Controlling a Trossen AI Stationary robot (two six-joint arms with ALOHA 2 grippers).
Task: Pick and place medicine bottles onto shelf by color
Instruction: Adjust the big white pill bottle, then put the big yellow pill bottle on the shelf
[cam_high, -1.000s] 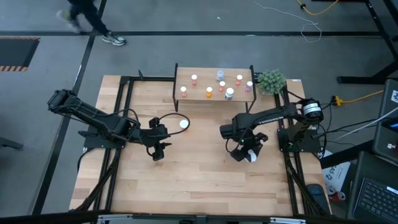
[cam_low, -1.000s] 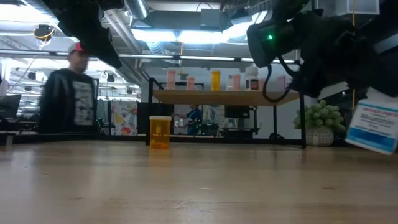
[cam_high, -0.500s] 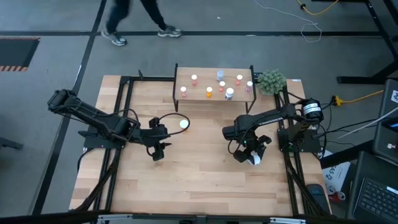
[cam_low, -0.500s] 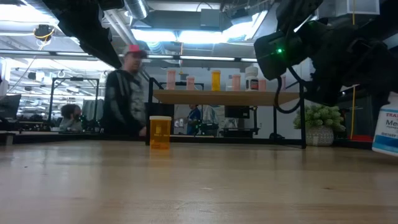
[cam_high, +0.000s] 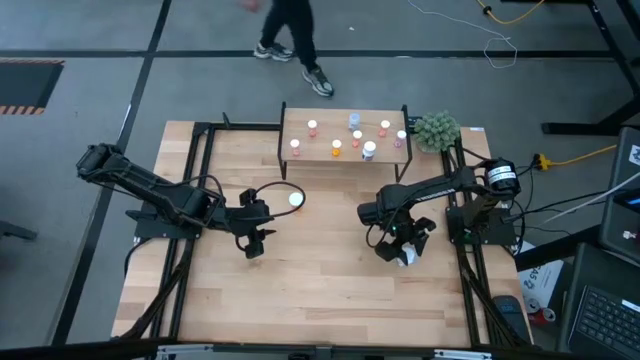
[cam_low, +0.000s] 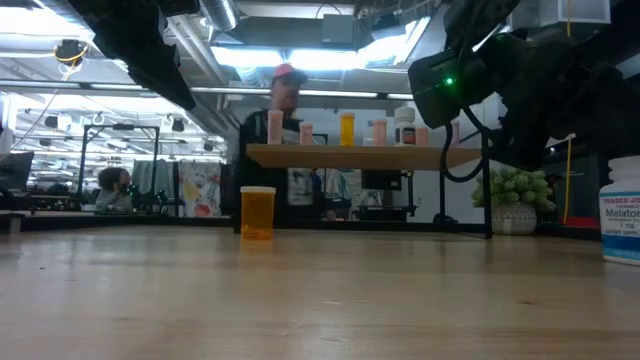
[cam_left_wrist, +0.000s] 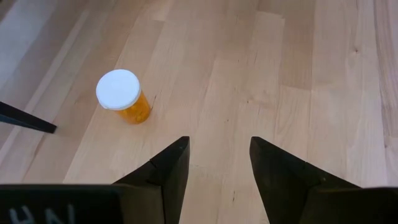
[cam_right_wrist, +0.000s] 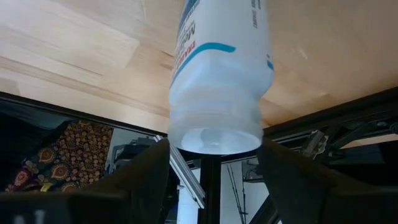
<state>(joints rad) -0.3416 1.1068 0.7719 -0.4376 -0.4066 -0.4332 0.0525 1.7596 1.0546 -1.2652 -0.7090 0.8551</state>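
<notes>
Right gripper (cam_high: 404, 250), fingers spread, straddles an upright white blue-labelled plastic bottle (cam_low: 622, 222) standing on the table; regripping likely comes next.

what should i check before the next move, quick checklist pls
1. White bottle standing upright on the table: ok.
2. Right claw free of the white bottle: cannot tell; its fingers flank the bottle with small gaps.
3. Left claw open and empty: ok.
4. Orange bottle upright on the table ahead of the left claw, nothing between them: ok.
5. Shelf has free space beside its orange bottle: ok.
6. Person walking beyond the table's far edge, clear of both arms: ok.
</notes>
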